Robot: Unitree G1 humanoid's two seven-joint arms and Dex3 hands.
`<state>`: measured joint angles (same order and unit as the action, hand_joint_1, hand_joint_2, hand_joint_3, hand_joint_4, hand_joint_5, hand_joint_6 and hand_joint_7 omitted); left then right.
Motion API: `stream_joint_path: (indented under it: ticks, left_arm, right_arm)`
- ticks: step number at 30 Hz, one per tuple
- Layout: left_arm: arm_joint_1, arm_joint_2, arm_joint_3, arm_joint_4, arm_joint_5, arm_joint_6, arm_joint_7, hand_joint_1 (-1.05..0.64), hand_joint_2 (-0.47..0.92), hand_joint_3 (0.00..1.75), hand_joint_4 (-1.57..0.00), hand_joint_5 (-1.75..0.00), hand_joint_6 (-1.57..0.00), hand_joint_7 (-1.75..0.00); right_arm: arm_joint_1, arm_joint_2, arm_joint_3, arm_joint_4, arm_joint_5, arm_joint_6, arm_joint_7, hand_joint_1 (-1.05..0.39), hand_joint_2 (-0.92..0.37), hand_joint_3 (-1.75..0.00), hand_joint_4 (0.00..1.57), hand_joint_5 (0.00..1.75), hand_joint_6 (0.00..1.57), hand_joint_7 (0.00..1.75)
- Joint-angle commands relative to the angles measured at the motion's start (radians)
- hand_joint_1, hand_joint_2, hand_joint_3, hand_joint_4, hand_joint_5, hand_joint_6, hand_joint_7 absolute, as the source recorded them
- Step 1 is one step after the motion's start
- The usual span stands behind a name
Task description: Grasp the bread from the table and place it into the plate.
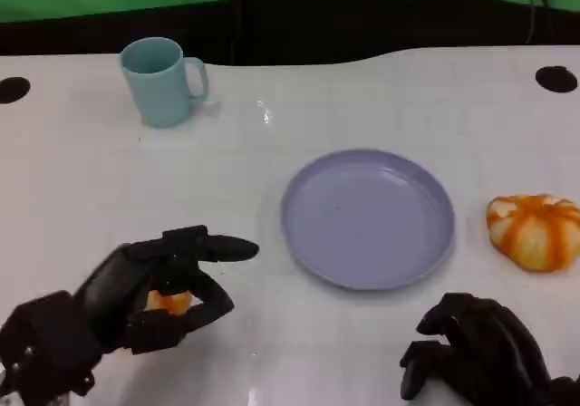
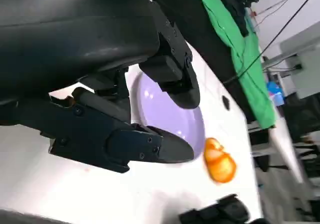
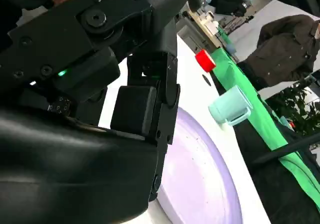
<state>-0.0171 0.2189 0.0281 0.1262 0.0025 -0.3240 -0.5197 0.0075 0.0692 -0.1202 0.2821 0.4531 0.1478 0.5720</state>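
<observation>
- At the table's (image 1: 82, 188) near left edge, the left hand (image 1: 149, 302) is above a small orange-brown lump. I take this lump to be the bread (image 1: 169, 301). Only a sliver of it shows between the black fingers (image 1: 186, 320).
- The bread sits low, at or just above the tabletop and well short of the plate (image 1: 367, 220). The grasp is not yet made, and the carry is not yet done.
- The fingers are opening above the bread, not yet holding it. One finger sticks out straight toward the plate.
- The left forearm comes in from the lower left, with the hand turned palm inward. The left wrist view looks past the fingers to the plate ahead, which suggests the hand is already aimed at it.
- The plate lies in the middle, empty, between the two hands and open to a short sideways reach.
- An orange-and-white lobed piece, pumpkin-like (image 1: 536, 232), rests on the table just right of the plate, apart from its rim. A pale blue cup (image 1: 163, 80) stands upright far back on the left, out of the likely path.
- The right hand (image 1: 480, 347) is parked at the near right edge. Its fingers are curled in, nothing shows in them, and it stays clear of the plate.
</observation>
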Motion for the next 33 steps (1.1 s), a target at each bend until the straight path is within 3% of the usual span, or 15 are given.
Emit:
stream_joint_path:
  ticks: [1, 8, 16, 21, 25, 33]
  left_arm:
    - [0.019, 0.098, -0.012, -0.117, 0.163, 0.022, 0.075, -0.56, 0.92, 0.13, -0.52, -0.69, -0.58, -0.03]
    - [0.043, 0.256, -0.059, -0.325, 0.536, 0.093, 0.122, -0.7, 0.92, 0.12, -0.41, -0.21, -0.35, 0.0]
    - [0.072, 0.319, -0.117, -0.518, 0.844, 0.251, 0.062, -0.73, 0.91, 0.06, -0.35, -0.11, -0.28, 0.0]
    - [0.079, 0.32, -0.14, -0.567, 0.927, 0.306, 0.035, -0.73, 0.91, 0.03, -0.33, -0.08, -0.28, 0.0]
    - [0.064, 0.298, -0.233, -0.528, 1.187, 0.377, 0.05, -0.7, 0.87, 0.0, -0.34, -0.06, -0.24, 0.0]
    - [-0.049, 0.248, -0.312, -0.316, 1.27, 0.46, 0.035, -0.69, 0.87, 0.01, -0.28, -0.01, -0.19, 0.0]
  right_arm:
    - [0.005, -0.003, -0.002, -0.006, 0.008, 0.004, -0.007, -1.01, -0.72, 0.0, 1.55, 0.78, 1.57, 0.37]
    - [0.004, -0.004, 0.001, -0.006, 0.006, -0.002, -0.003, -1.03, -0.72, 0.0, 1.56, 0.78, 1.57, 0.38]
    - [0.005, -0.004, 0.0, -0.011, 0.01, 0.006, -0.009, -1.03, -0.71, 0.0, 1.56, 0.77, 1.57, 0.38]
    - [0.004, -0.005, 0.0, -0.01, 0.011, 0.007, -0.007, -1.04, -0.71, 0.0, 1.56, 0.77, 1.57, 0.37]
    - [0.006, -0.008, -0.003, -0.009, 0.009, 0.006, -0.008, -1.03, -0.71, 0.0, 1.56, 0.77, 1.57, 0.37]
    - [0.002, -0.007, -0.006, -0.001, 0.008, 0.003, -0.007, -1.02, -0.72, 0.0, 1.55, 0.78, 1.57, 0.37]
